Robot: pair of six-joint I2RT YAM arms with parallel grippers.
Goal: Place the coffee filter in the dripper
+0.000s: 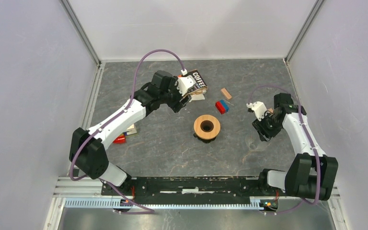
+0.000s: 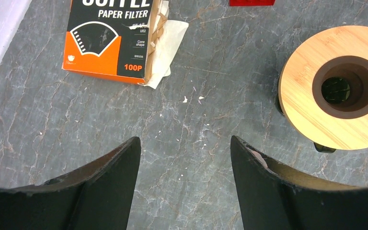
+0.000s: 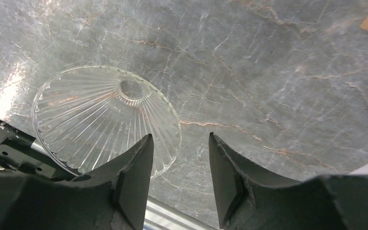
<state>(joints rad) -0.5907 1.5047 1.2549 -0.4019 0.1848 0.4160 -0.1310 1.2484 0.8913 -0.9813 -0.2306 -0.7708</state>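
The dripper (image 1: pixel 207 126) stand is mid-table, with a tan wooden top and a dark centre hole; it also shows at the right of the left wrist view (image 2: pixel 306 91). White coffee filters (image 2: pixel 170 43) stick out of the open side of the orange-and-black paper filter packet (image 2: pixel 108 40), which lies at the back (image 1: pixel 199 80). My left gripper (image 2: pixel 184 140) is open and empty over bare table, between the packet and the dripper (image 1: pixel 184 99) stand. My right gripper (image 3: pixel 180 136) is closing, still empty, at the right (image 1: pixel 260 132), beside the rim of the clear ribbed dripper.
Red and blue blocks (image 1: pixel 222 106) and a small wooden block (image 1: pixel 226 93) lie behind the dripper stand. A red object (image 1: pixel 120 139) and a flat pale item (image 1: pixel 131 129) lie under the left arm. Walls enclose the table on three sides.
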